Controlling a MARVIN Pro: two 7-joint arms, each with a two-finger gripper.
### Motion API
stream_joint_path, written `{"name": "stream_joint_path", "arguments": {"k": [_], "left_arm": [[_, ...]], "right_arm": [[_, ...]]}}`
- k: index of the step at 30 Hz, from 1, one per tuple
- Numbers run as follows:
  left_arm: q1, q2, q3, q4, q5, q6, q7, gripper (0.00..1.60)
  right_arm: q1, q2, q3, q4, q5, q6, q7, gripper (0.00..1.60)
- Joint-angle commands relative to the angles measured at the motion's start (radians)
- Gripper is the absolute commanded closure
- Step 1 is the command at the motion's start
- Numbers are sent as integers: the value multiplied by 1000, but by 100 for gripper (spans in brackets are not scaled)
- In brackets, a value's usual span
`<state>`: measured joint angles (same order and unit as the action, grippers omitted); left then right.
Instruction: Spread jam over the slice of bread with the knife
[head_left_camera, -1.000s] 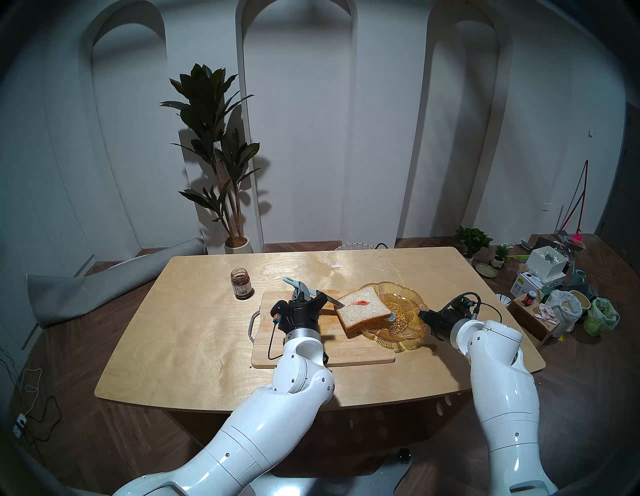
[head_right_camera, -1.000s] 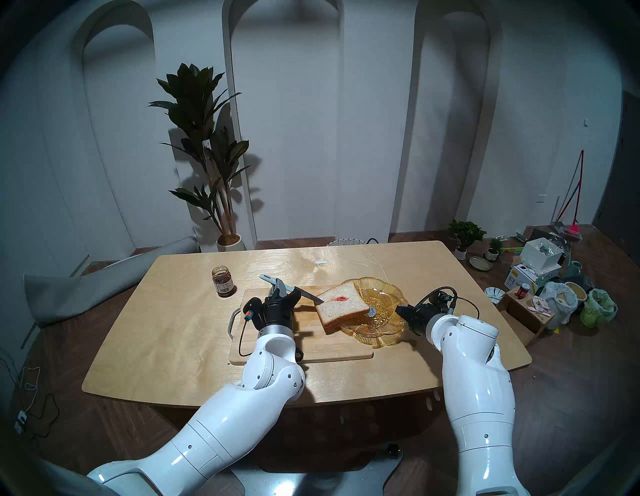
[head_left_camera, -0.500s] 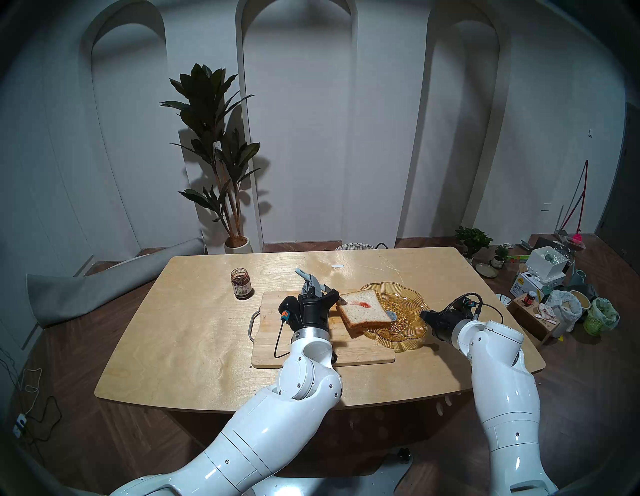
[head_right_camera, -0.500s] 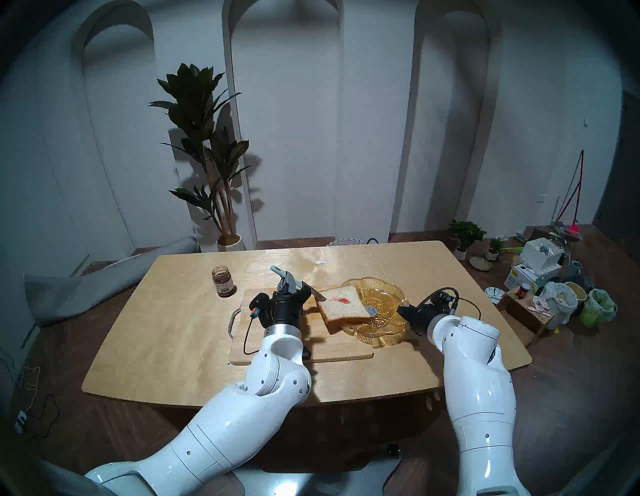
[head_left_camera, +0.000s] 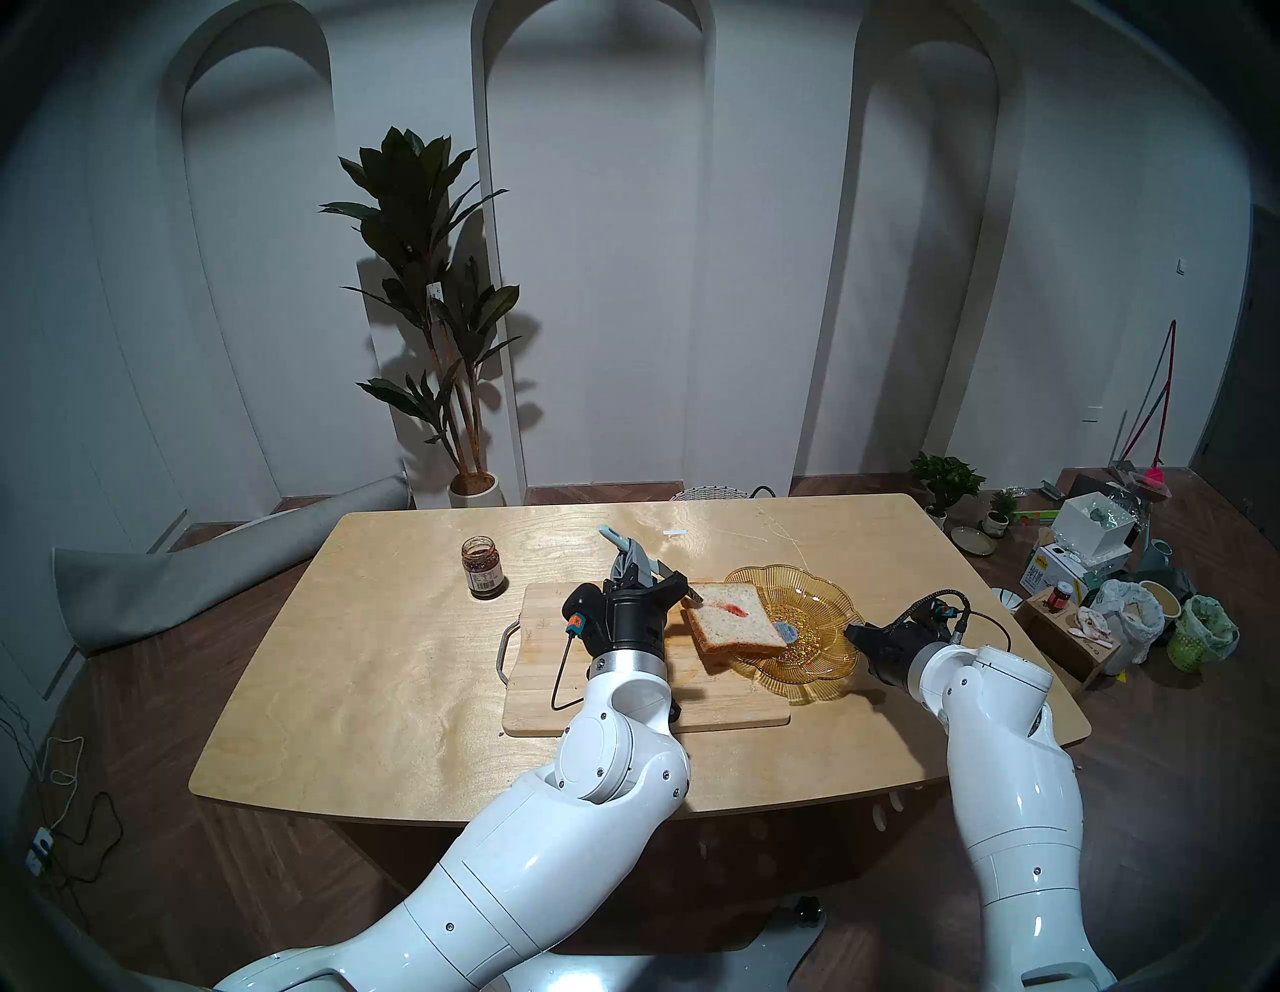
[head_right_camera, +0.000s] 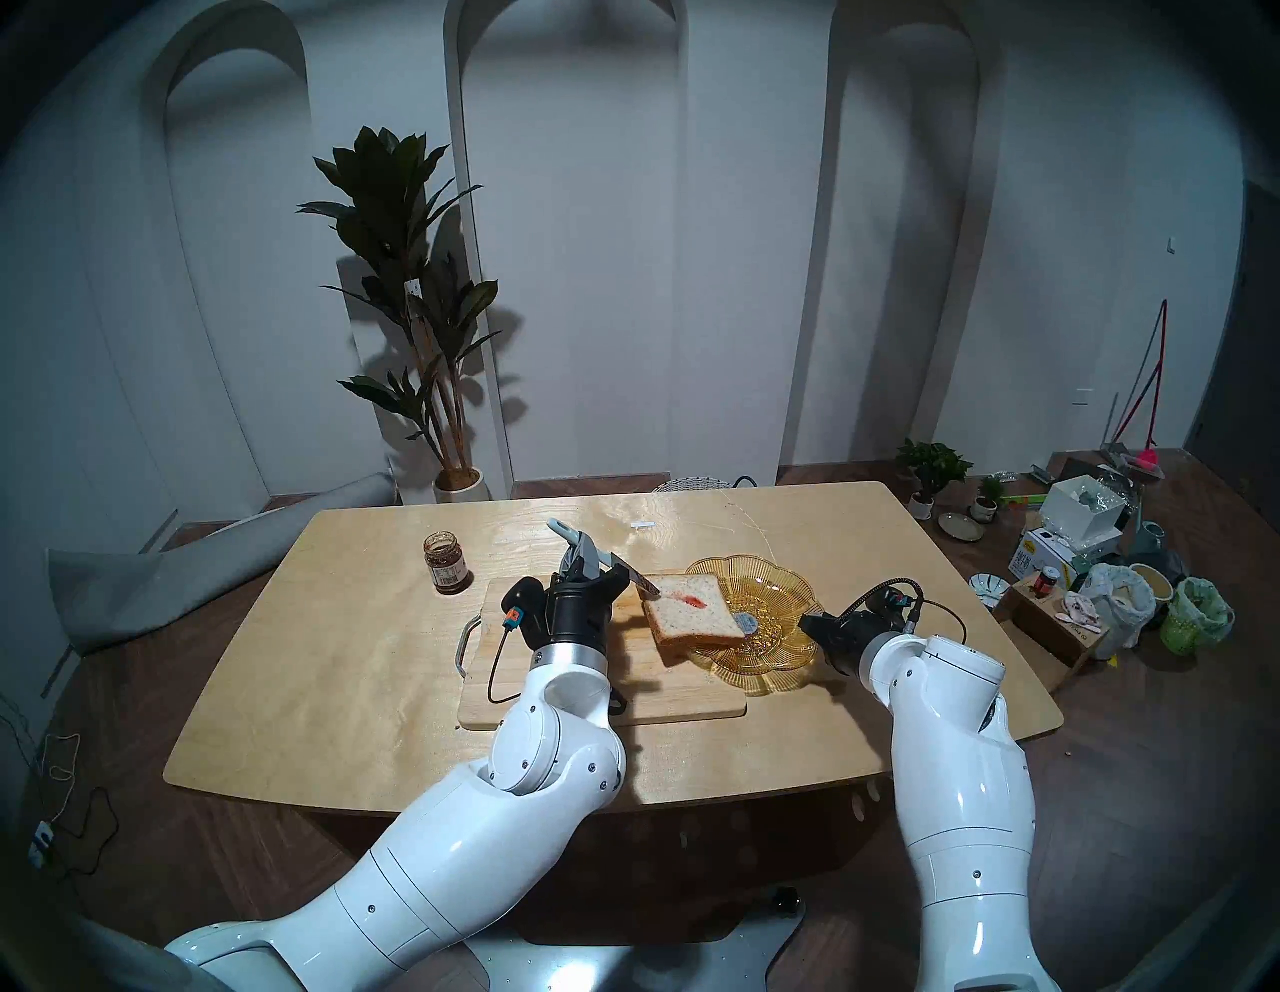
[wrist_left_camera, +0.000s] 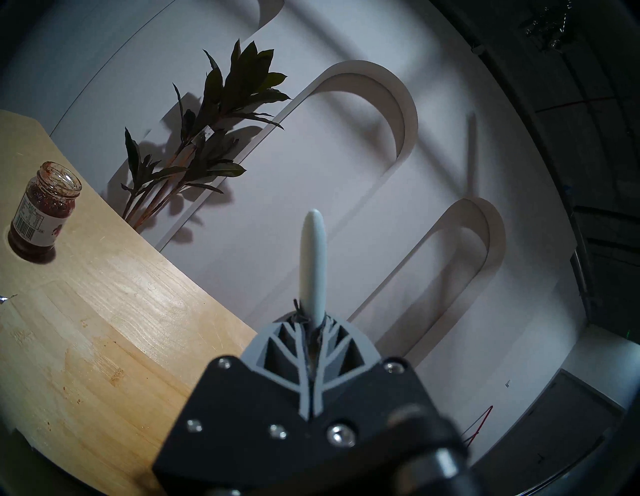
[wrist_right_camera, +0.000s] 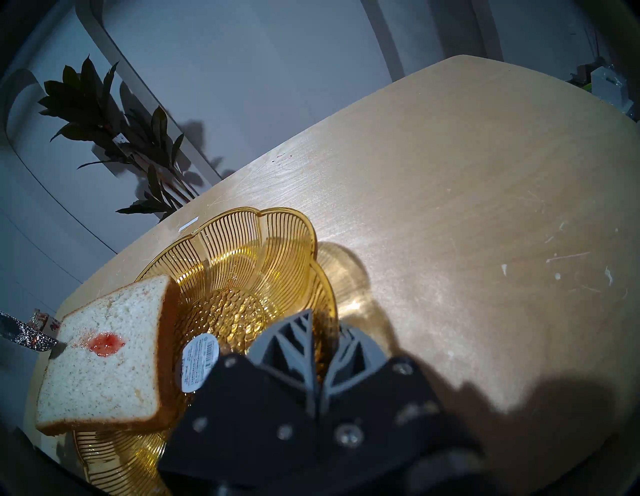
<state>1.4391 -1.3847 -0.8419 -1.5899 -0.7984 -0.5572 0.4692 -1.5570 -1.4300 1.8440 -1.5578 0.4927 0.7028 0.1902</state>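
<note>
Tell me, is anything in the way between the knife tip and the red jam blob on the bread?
No. The knife tip sits at the slice of bread edge; only bare crumb lies before the jam.

Nothing here can truly be read. The small clear glass jar of dark reddish jam (wrist_left_camera: 41, 214), at ten o'clock on the desk, wears a white paper label with a barcode and tiny blurred print. A round white sticker (wrist_right_camera: 198, 362) inside the amber ribbed glass dish (wrist_right_camera: 277, 242) carries equally illegible lines.
</note>
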Motion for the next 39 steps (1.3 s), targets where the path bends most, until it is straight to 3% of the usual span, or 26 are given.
{"name": "stream_joint_path", "arguments": {"k": [1,7,8,9,10,11,12,13,17,35,39], "left_arm": [[-10,30,-21,-115,58,-44,-3,160],[-12,44,-38,-199,111,-86,-11,160],[-4,50,-39,-218,116,-83,-5,160],[0,53,-41,-227,123,-81,0,160],[7,60,-43,-243,126,-73,8,160],[15,68,-45,-259,125,-60,18,160],[18,71,-47,-265,128,-54,24,160],[36,87,-52,-303,115,-18,48,160],[44,101,-54,-330,114,15,72,160],[39,115,-67,-331,102,34,85,160],[33,143,-69,-315,173,50,98,160]], "right_arm": [[-5,-3,-4,-16,-3,-5,-1,160],[-6,-4,-15,-21,-11,-7,-3,160],[-7,-5,-16,-23,-13,-8,-5,119],[-8,-6,-18,-25,-14,-8,-7,100],[-8,-7,-19,-27,-16,-9,-9,100],[-9,-9,-20,-30,-19,-10,-13,8],[-10,-10,-21,-32,-22,-11,-16,0],[-11,-14,-21,-36,-25,-11,-22,0],[-13,-20,-21,-48,-30,-8,-36,0],[-51,-47,-4,-225,-63,36,-133,0],[-46,-27,-1,-283,-77,42,-136,0]]}}
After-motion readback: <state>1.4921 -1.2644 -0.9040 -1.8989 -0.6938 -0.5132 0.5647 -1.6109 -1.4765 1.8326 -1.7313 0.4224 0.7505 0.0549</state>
